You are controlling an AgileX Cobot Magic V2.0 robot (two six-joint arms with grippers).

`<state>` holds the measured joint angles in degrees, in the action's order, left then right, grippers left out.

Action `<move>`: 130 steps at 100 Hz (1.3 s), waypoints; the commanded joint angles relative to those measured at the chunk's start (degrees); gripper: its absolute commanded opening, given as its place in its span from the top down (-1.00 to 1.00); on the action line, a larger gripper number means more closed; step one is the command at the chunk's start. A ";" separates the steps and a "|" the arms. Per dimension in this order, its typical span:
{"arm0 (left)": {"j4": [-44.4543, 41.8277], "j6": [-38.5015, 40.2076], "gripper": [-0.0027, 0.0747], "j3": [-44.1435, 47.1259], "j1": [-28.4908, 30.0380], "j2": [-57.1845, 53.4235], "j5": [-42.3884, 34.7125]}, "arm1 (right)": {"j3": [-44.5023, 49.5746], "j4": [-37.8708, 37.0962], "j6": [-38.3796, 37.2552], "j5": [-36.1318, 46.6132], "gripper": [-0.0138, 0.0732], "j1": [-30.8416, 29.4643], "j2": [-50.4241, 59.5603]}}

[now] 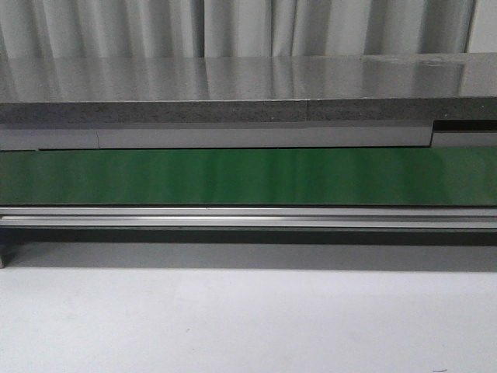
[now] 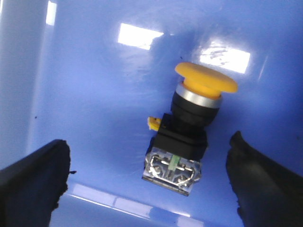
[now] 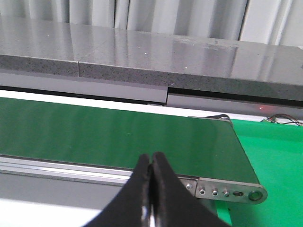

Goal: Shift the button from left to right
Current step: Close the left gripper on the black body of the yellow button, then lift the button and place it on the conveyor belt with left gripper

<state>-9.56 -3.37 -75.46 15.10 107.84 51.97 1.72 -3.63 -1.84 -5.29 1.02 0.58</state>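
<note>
Inside a glossy blue bin [image 2: 94, 94]: the button [image 2: 187, 127], lying on its side on the blue floor, yellow mushroom cap [image 2: 206, 79] toward one o'clock, black body below it, metal terminals with a small green mark at the seven o'clock end, a tiny yellow tab at its nine o'clock flank. Nothing else visible in the bin. Left gripper [image 2: 151, 182] spread wide above it, one dark finger [image 2: 35, 182] at eight o'clock, the other at four o'clock, neither touching the button. Right gripper [image 3: 150, 177] pressed together, fingertips meeting, holding nothing, hovering by the aluminium rail [image 3: 71, 166] at the near edge of the green belt [image 3: 118, 137]. In the front view, only the belt, bare, below a grey stone counter [image 1: 233, 81].
</note>
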 commanded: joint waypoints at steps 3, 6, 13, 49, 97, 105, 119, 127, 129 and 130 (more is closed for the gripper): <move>0.51 -0.28 -0.70 -1.78 0.12 -1.16 -2.21 | -0.01 -0.52 0.11 4.66 0.96 -0.28 0.90; 0.51 -0.28 -0.70 -1.86 0.12 -0.79 -2.36 | -0.01 -0.52 0.11 4.66 0.96 -0.28 0.90; 0.51 -0.28 -0.69 -1.86 0.12 0.24 -2.99 | -0.01 -0.52 0.11 4.66 0.96 -0.28 0.90; 0.51 -0.28 -0.22 -1.86 0.12 2.41 -6.28 | -0.01 -0.52 0.11 4.66 0.96 -0.28 0.90; 1.32 -0.28 0.54 -3.11 0.12 4.74 -4.19 | -0.01 -0.52 0.11 4.66 0.96 -0.28 0.90; 1.32 -0.28 0.68 -5.10 0.12 4.38 -2.20 | -0.01 -0.52 0.11 4.66 0.96 -0.28 0.90; 1.44 -0.28 0.80 -9.04 0.12 2.11 0.97 | -0.01 -0.52 0.11 4.66 0.96 -0.28 0.90; 2.97 -0.40 0.80 -10.89 0.12 0.10 2.82 | -0.01 -0.52 0.11 4.66 0.96 -0.28 0.90; 3.71 -0.52 0.80 -11.31 0.00 -0.42 3.26 | -0.01 -0.52 0.11 4.66 0.96 -0.28 0.90; 3.87 -0.50 0.80 -11.59 0.00 -0.63 3.42 | -0.01 -0.52 0.11 4.66 0.96 -0.28 0.90</move>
<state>-7.37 -3.77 -83.79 15.23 112.68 53.97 1.72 -3.63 -1.84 -5.29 1.02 0.58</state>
